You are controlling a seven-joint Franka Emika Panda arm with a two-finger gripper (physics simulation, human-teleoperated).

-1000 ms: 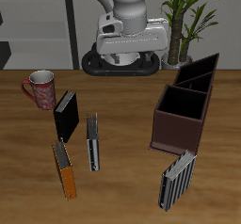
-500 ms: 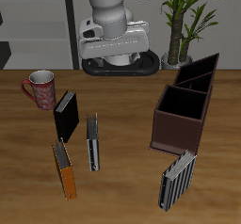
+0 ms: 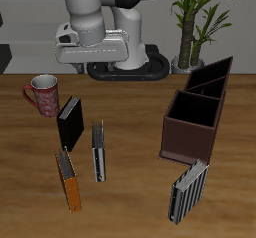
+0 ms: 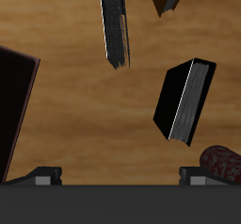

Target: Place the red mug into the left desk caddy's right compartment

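- The mug [image 3: 42,94] was red with pale speckles, a loop handle and a whitish inside; it stood upright on the wood-grain table [image 3: 135,117] toward the back edge, right beside the black book. The wrist view caught only a sliver of it [image 4: 224,164], cut off at the frame edge.
- The left caddy [image 3: 192,127] was a dark reddish-brown box with tall thin walls and one divider, well apart from the mug. A blacker caddy [image 3: 208,78] sat just behind it.
- A black book [image 3: 70,123] with grey page edges lay near the mug.
- A thin grey book [image 3: 98,150], an orange book [image 3: 68,179] and a striped grey book [image 3: 187,190] lay nearer the front edge.
- The gripper [image 3: 95,50] hung above the back of the table; its fingers were spread wide apart. It held nothing visible.
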